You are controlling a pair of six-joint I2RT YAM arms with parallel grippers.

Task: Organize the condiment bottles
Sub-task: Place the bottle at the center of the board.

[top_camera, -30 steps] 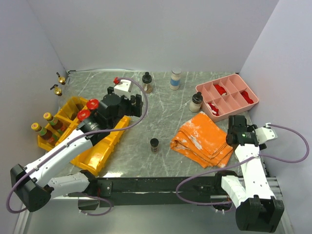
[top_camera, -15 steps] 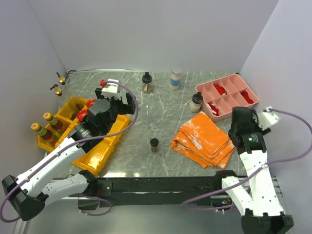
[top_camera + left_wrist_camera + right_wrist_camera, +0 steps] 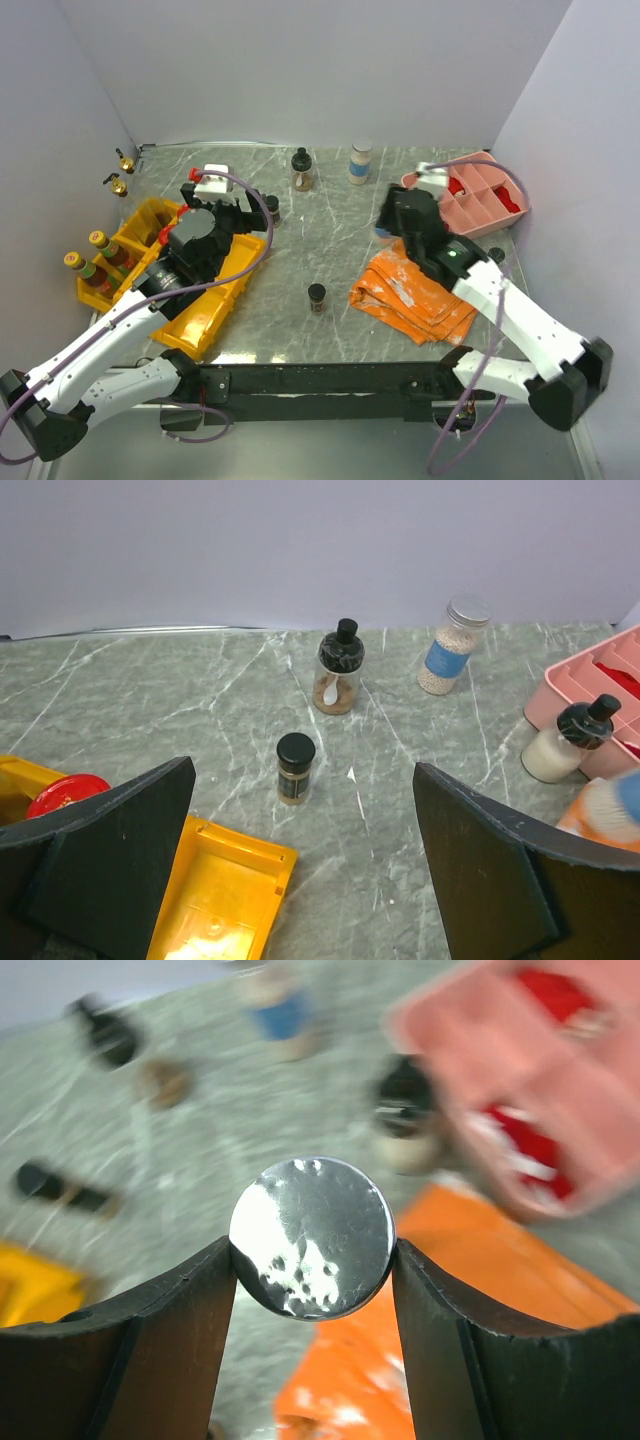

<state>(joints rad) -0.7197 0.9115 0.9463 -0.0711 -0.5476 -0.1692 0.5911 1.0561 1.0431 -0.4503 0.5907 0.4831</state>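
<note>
- Left jaws: released and spread wide, grasping nothing. The two dark fingers (image 3: 110, 860) fill the lower corners of the left wrist view above the grey marbled worktop (image 3: 200, 700).
- Small black-capped bottle (image 3: 295, 768): upright on the worktop straight ahead of the left jaws, in line with their gap and clear of both fingers.
- Black-knobbed jar (image 3: 339, 670): brown contents, upright, farther ahead of the left jaws and beyond the small bottle.
- Blue-labelled jar (image 3: 452, 645): silver cap, pale grains, ahead and to the right of the left jaws.
- White-filled jar (image 3: 575, 742): black top, far right of the left jaws, just beside the pink tray (image 3: 600, 670); contact cannot be judged.
- Yellow bin (image 3: 225, 880): beneath the left jaws, toward their left finger, with a red cap (image 3: 65, 792) beside that finger.
- Right jaws: clenched on a silver-lidded jar (image 3: 312, 1237), one finger against each side of the round lid; the jar body is hidden.
- Orange cloth (image 3: 380, 1370): beneath the right jaws.
- Dark-capped jar (image 3: 317, 296): alone on the worktop, well apart from both pairs of jaws.
- Yellow-topped bottles (image 3: 100, 250): standing in a bin left of the left jaws.
</note>
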